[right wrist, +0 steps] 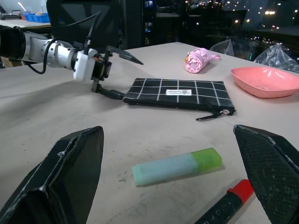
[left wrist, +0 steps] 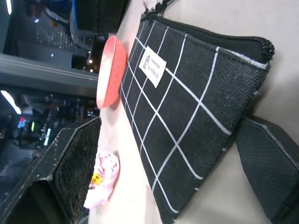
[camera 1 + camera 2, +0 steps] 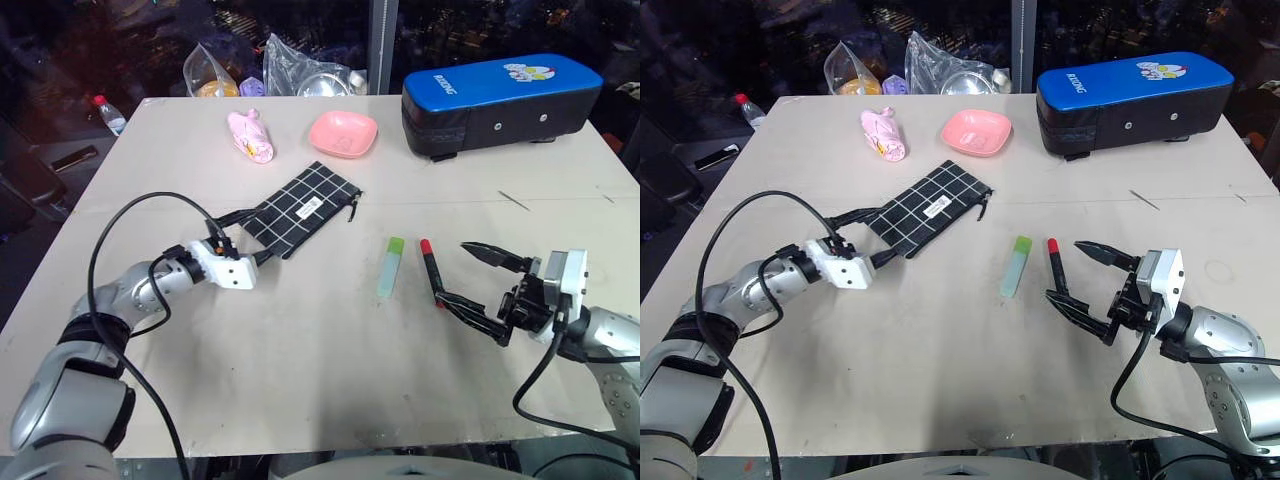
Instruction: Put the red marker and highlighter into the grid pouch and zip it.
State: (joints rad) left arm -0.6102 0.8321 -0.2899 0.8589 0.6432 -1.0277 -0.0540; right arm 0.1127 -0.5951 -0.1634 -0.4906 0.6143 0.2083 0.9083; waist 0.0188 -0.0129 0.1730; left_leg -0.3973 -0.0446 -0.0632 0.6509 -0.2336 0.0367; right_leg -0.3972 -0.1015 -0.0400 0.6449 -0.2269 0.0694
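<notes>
Presently we list the grid pouch (image 3: 298,210) unzipped, our left gripper (image 3: 244,238) spread-fingered at its near end. Beside the pouch lie the highlighter (image 3: 391,266) and, beyond it, the red marker (image 3: 432,272), both unpacked. Our right gripper (image 3: 470,277), fingers apart and empty, hovers by the marker.

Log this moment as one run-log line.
left gripper: open, fingers at grid pouch end | right gripper: open, beside red marker | highlighter: on table | pouch: unzipped
</notes>
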